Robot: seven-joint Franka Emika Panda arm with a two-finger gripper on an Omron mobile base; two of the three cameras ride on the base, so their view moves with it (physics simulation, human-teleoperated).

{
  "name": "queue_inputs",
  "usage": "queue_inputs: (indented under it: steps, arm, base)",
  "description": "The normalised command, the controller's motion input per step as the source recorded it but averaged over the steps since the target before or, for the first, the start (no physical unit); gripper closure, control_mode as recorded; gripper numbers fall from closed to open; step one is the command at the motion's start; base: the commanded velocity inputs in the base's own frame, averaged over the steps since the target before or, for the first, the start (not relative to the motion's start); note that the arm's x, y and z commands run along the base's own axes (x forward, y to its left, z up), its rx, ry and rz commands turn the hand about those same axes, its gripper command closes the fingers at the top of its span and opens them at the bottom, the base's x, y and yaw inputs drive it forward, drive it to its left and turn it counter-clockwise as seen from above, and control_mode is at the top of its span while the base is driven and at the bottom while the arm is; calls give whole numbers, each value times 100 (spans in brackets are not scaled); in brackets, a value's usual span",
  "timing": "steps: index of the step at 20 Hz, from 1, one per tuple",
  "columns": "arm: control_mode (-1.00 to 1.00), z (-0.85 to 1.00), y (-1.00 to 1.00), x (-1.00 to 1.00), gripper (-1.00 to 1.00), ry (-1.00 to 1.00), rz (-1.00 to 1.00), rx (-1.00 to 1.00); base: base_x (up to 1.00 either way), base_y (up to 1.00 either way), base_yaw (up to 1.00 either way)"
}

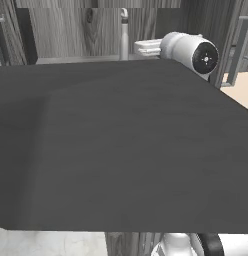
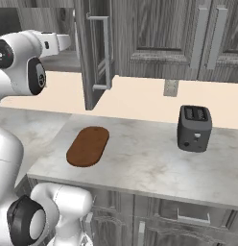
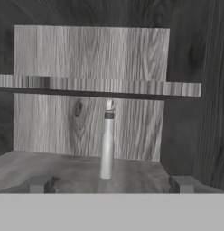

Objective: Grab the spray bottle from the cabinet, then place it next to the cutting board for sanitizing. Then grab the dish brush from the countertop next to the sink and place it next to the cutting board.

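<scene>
- Left base view: the spray bottle (image 1: 124,35) stands upright at about 12 o'clock, inside the cabinet (image 1: 71,30) on its floor near the back wall. The arm's white hand sits just to its right, at 1 o'clock, so the reach looks lined up for a grasp. A large dark panel (probably the swung-open cabinet door) hides the bottle's base, the counter below and the fingertips.
- Right base view: the cutting board (image 2: 88,146) lies flat on the countertop (image 2: 154,158) at about 8 o'clock, with bare stone beside it where the bottle could go. The open cabinet door (image 2: 94,53) hangs at 11 o'clock, and the hand reaches past its left edge into the cabinet, where the door and the picture's edge cut the fingers off. A dark toaster (image 2: 194,128) stands at 3 o'clock, well apart from the board.
- Hand view: the gripper (image 3: 112,184) has its jaws spread wide, one tip at 7 o'clock and one at 5 o'clock, holding nothing. The bottle stands at centre, between the tips but farther in, under a pale shelf (image 3: 98,85). I judge this an approach, not yet a grasp (the nozzle detail is too blurred to read).
</scene>
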Motion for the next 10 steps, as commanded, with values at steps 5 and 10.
queue_inputs:
  steps: [5, 10]
  arm:
    - [-100, 0, 1, 14, -100, 0, 0, 0]
    - [-100, 0, 0, 25, -100, 2, 0, 0]
  base:
    - [0, 0, 0]
    - [0, 0, 0]
